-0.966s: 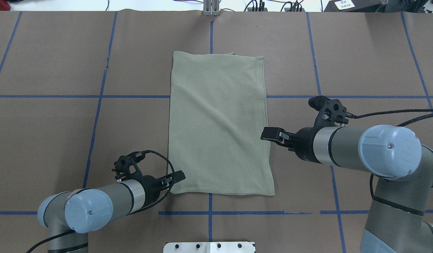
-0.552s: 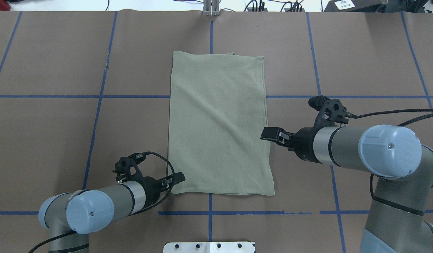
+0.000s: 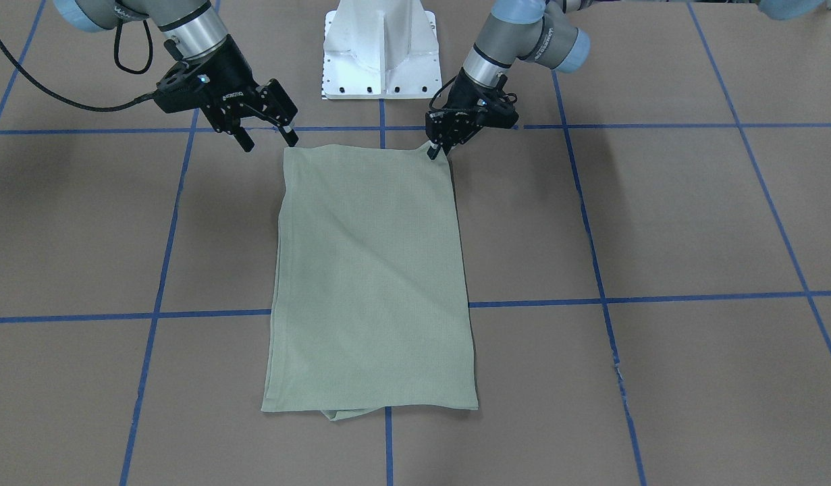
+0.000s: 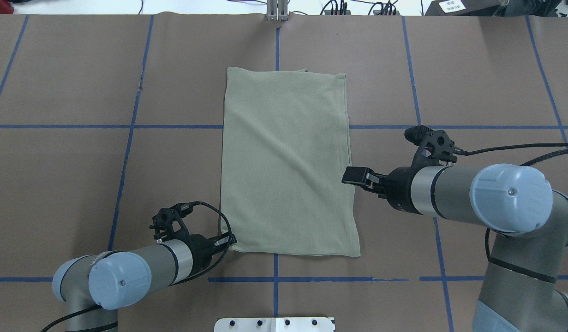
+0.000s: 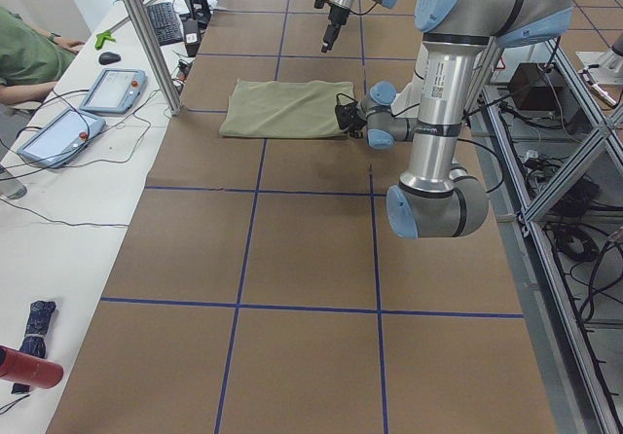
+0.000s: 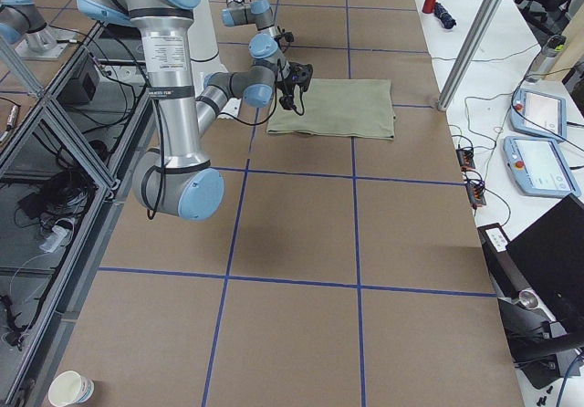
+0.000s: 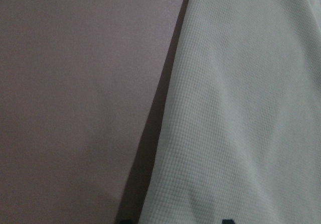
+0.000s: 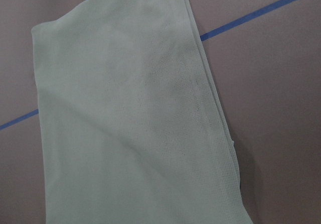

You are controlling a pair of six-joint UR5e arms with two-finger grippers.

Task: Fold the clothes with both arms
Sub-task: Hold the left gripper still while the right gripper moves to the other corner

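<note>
Pale sage-green knit shirt [image 3: 371,270]: folded to a long, narrow rectangle. Lies flat in the middle of the table [image 3: 658,223], short ends toward and away from the robot. Shows a fine, waffle-like grid of knit in both wrist views, matte and soft, with shallow diagonal creases across the top layer. Along one long side, several thin stacked edges of cloth. At the far short end, a small lip of a lower layer just past the top one.

Table surface: dull brown, paper-like, ruled into big squares by blue tape lines [image 3: 658,297].

Left gripper [image 3: 432,150]: black, angular, low at the near corner of the shirt on the robot's left, tips right at the cloth edge. Looks narrow from across the table, yet shows two dark tips set apart over the fabric in its own wrist view; cannot tell whether clamped on the corner or only resting there.

Right gripper [image 3: 271,144]: raised above the table, just beside the shirt's other near corner, fingers spread wide, nothing between them.

White metal pedestal [image 3: 380,47] behind the shirt.
</note>
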